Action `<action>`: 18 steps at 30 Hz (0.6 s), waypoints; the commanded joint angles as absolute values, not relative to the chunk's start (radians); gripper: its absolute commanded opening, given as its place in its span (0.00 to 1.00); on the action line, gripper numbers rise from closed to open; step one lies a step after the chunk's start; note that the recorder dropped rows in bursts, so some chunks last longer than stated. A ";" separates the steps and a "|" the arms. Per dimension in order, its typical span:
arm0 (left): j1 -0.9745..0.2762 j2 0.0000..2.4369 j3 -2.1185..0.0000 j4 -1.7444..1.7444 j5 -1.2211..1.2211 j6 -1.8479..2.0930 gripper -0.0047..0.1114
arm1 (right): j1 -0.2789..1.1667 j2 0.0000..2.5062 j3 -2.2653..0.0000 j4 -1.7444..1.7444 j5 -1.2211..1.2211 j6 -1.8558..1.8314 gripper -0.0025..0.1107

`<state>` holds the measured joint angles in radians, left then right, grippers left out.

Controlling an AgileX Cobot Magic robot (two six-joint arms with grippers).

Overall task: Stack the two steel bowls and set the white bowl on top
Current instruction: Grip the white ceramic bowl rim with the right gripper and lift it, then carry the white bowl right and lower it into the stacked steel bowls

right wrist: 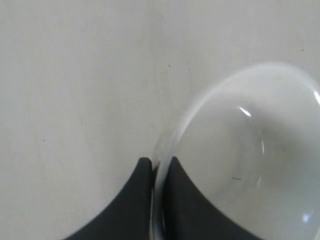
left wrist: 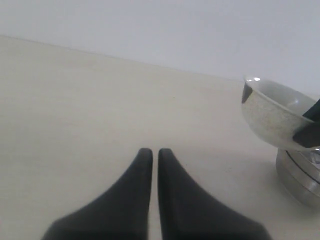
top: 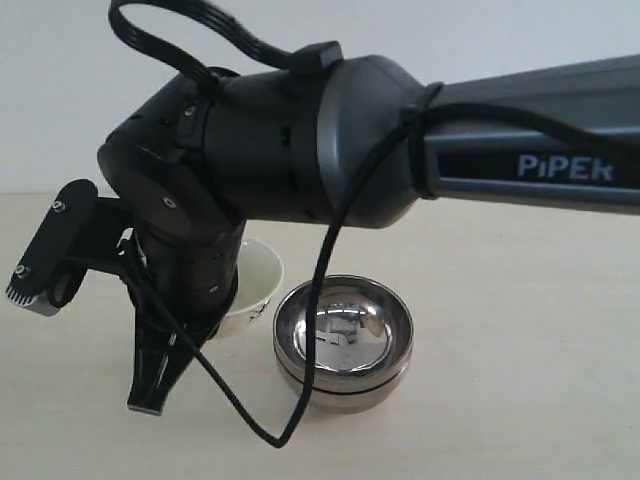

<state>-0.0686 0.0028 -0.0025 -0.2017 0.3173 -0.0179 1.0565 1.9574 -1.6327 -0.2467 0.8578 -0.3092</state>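
- Steel bowls (top: 343, 335) sit nested on the counter (top: 520, 390), so that stacking step looks done
- White bowl (top: 262, 280) is just beside the stack, on its left in the exterior view; I cannot tell whether it is clear of the counter
- Right tool (right wrist: 158, 162) pinches the white bowl's rim, one finger inside, one outside
- Left tool (left wrist: 151, 152) is closed on nothing, well above the counter
- Step in hand, I judge: bringing the white bowl to the stack
- Next move calls for raising it above the steel rim, centring, levelling, lowering, then letting go
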 commanded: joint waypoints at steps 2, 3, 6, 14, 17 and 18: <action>-0.066 0.000 0.000 -0.201 0.313 -0.027 0.07 | 1.056 1.915 -1.640 -0.371 0.963 -0.252 0.02; -0.066 0.000 0.000 -0.201 0.313 -0.027 0.07 | 1.056 1.908 -1.640 -0.376 0.976 -0.245 0.02; -0.066 0.000 0.000 -0.201 0.313 -0.027 0.07 | 1.053 1.897 -1.640 -0.376 0.976 -0.205 0.02; -0.066 0.000 0.000 -0.201 0.313 -0.027 0.07 | 0.996 1.873 -1.628 -0.333 0.980 -0.158 0.02; -0.066 0.000 0.000 -0.201 0.313 -0.027 0.07 | 0.977 1.850 -1.604 -0.323 0.979 -0.158 0.02; -0.066 0.000 0.000 -0.201 0.313 -0.027 0.07 | 0.975 1.843 -1.589 -0.321 0.976 -0.158 0.02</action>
<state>-0.0686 0.0028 -0.0025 -0.2017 0.3173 -0.0179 0.9887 1.8774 -1.6128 -0.3262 0.9784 -0.1627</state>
